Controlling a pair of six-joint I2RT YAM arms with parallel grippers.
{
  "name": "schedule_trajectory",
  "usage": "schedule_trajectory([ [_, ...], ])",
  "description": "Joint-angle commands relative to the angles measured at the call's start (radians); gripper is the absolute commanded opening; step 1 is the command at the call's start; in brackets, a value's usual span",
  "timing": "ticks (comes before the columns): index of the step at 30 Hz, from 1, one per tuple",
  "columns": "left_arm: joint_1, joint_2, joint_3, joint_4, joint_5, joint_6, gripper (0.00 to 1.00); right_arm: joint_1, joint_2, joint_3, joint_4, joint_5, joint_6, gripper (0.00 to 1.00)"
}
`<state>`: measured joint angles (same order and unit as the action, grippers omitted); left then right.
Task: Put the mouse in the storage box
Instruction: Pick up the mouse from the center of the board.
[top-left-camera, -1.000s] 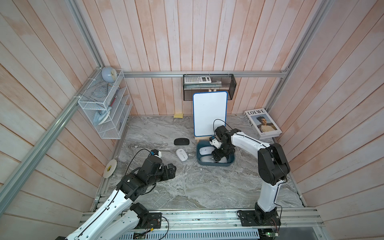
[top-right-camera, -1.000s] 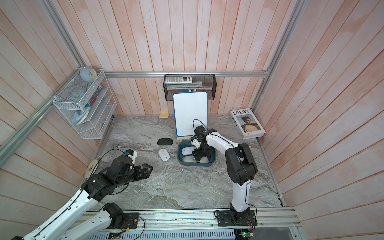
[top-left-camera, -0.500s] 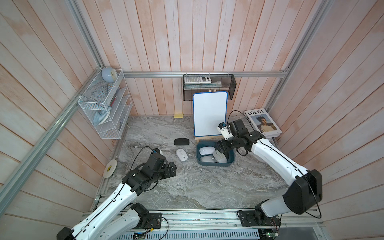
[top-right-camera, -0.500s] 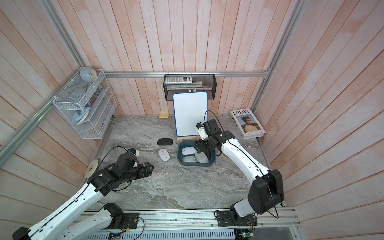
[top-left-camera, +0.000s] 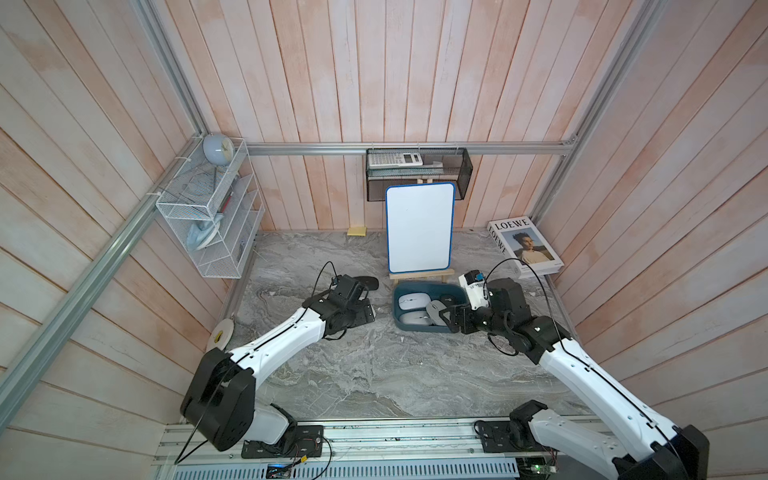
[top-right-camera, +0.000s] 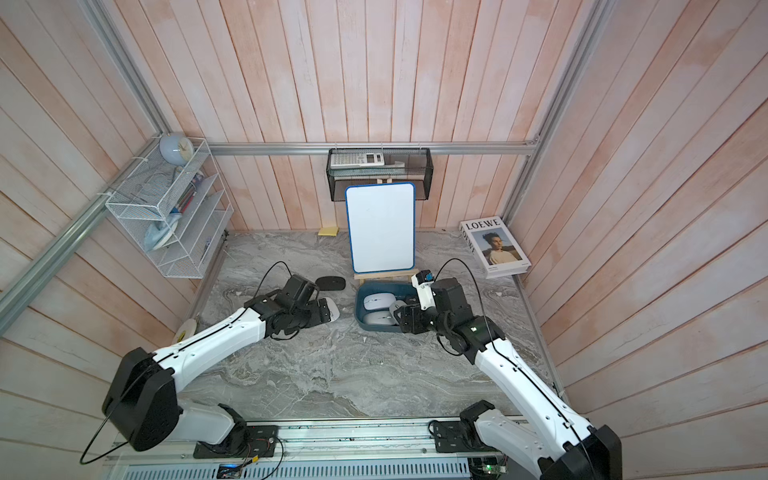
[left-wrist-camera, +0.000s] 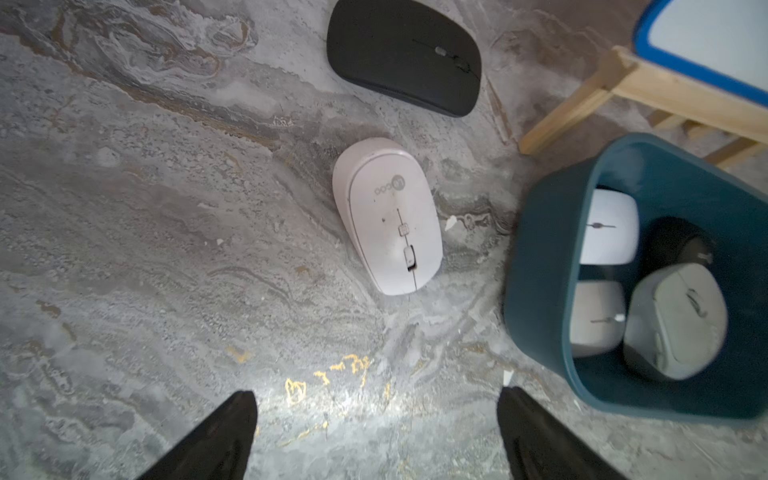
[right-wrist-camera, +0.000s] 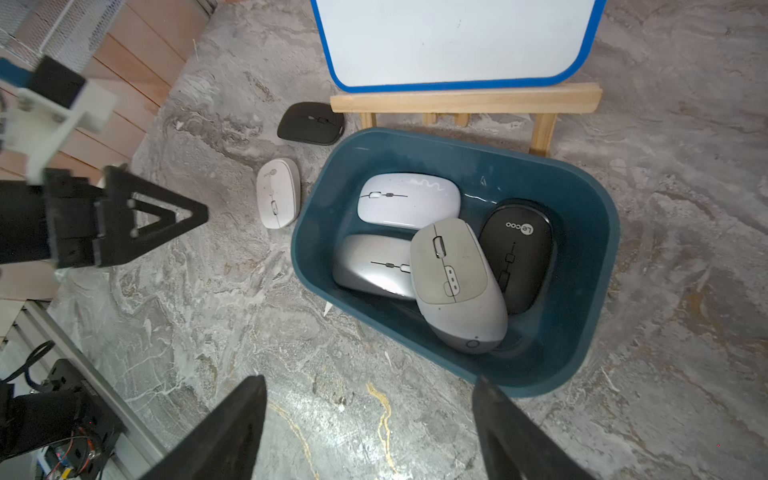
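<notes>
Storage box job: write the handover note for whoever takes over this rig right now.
Grippers: left gripper open and empty, over the table just short of the white mouse; right gripper open and empty, beside the storage box.
Done: four mice lie in the box: pale lilac mouse, silver mouse, grey mouse partly over the silver one, black mouse.
Left: the white mouse and the flat black mouse lie on the table outside the box. The left gripper looks best placed for the white one.
</notes>
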<state>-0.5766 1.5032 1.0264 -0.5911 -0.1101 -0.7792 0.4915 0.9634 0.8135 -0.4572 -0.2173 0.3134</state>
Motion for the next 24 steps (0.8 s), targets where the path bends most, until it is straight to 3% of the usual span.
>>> schedule_trajectory([
  [1,0.011,0.102,0.095,0.033,-0.067,-0.050,0.99,0.020,-0.040,-0.029,0.023,-0.022,0.041,0.81],
  [9,0.030,0.313,0.252,-0.013,-0.124,-0.139,1.00,0.033,-0.058,-0.034,0.006,-0.024,0.044,0.81],
  [24,0.061,0.492,0.324,0.019,-0.088,-0.227,1.00,0.041,-0.043,-0.053,0.007,-0.045,0.036,0.81],
])
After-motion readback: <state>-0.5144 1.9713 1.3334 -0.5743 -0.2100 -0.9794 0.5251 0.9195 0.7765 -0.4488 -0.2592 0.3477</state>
